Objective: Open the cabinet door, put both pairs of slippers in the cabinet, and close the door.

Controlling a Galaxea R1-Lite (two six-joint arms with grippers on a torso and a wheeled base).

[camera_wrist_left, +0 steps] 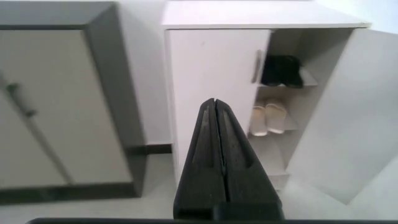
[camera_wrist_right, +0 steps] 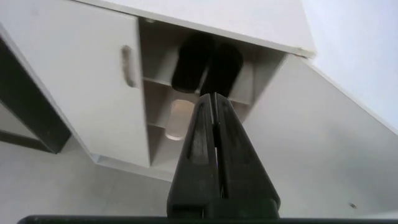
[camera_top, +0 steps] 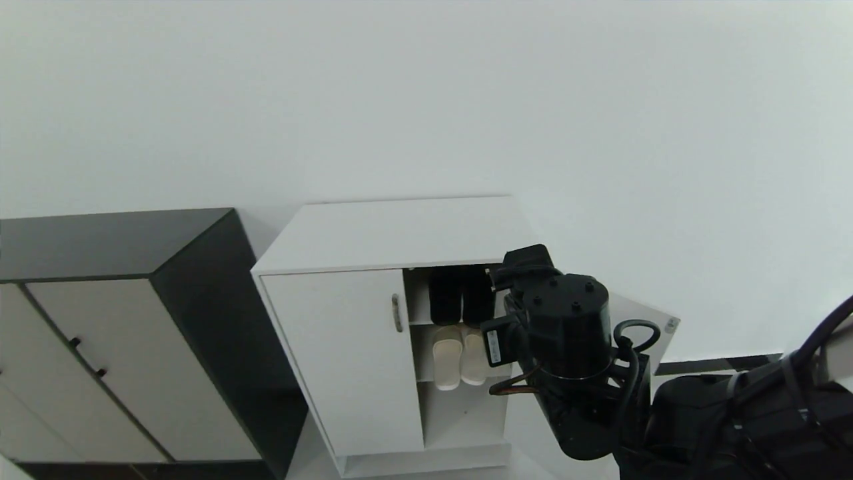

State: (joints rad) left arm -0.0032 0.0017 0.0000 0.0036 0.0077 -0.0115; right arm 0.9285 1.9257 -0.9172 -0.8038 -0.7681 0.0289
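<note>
The white cabinet (camera_top: 393, 233) stands against the wall, its right door (camera_wrist_left: 354, 118) swung open and its left door (camera_top: 346, 360) closed. A black pair of slippers (camera_top: 461, 293) sits on the upper shelf. Below it, a white pair of slippers (camera_top: 458, 357) lies on the middle shelf. My right gripper (camera_wrist_right: 215, 98) is shut on nothing, in front of the open compartment and aimed at the black slippers (camera_wrist_right: 208, 62). My left gripper (camera_wrist_left: 215, 102) is also shut and empty, held farther back and facing the closed left door (camera_wrist_left: 214, 68).
A dark cabinet (camera_top: 113, 247) with pale doors stands close to the left of the white one. The open door (camera_top: 640, 320) juts out to the right behind my right arm. The bottom shelf (camera_top: 463, 413) holds nothing.
</note>
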